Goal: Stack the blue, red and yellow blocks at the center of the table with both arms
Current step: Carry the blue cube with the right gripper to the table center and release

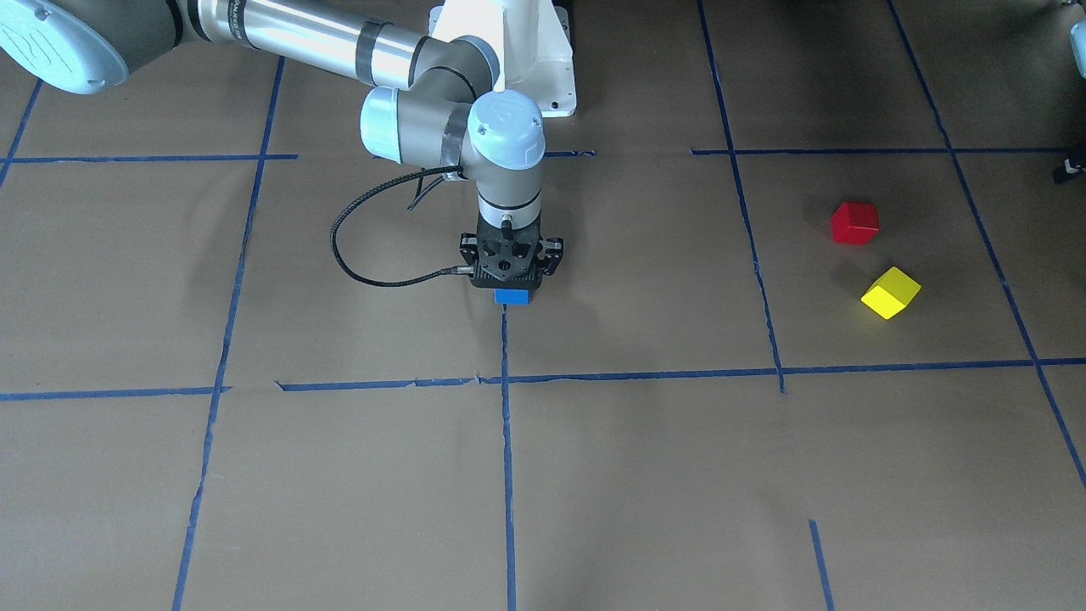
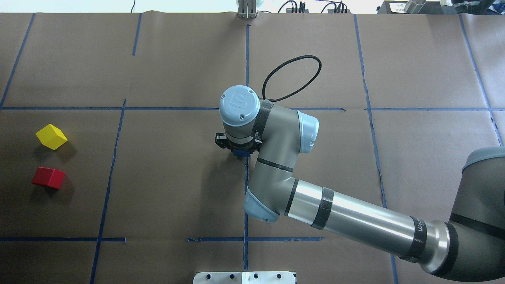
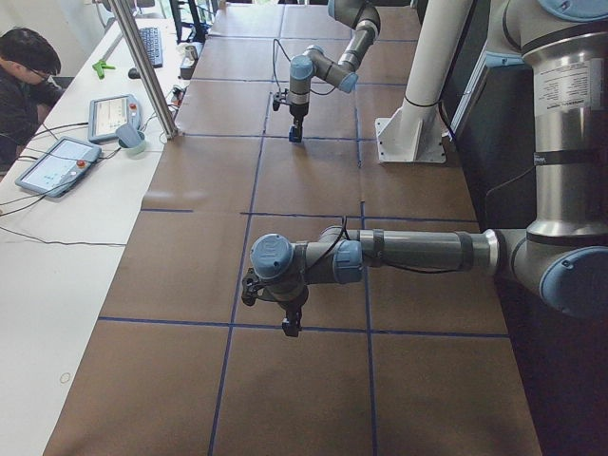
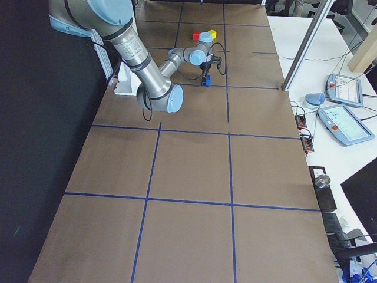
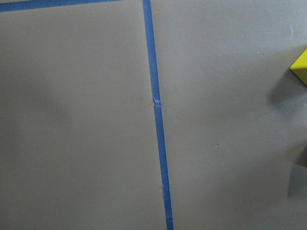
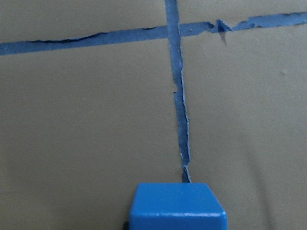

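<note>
My right arm reaches in from the near right. Its right claw points straight down at the middle of the surface. The blue block sits directly beneath it, just at the end of a blue tape line. The claw is still clenched on the block. I can't tell whether the block is resting on the paper.

I judge this to be the setting-down of the base block. To do it well, I'd get the block flat on the paper first, then open without twisting. I'd lift straight up, leaving it square for the two to come.

Far off to the left, the red block lies nearer. The yellow block is just beyond it, close but apart, and both are askew to the grid. My left claw shows only from the side, above the surface, and I cannot tell its state.

I see no containers.
</note>
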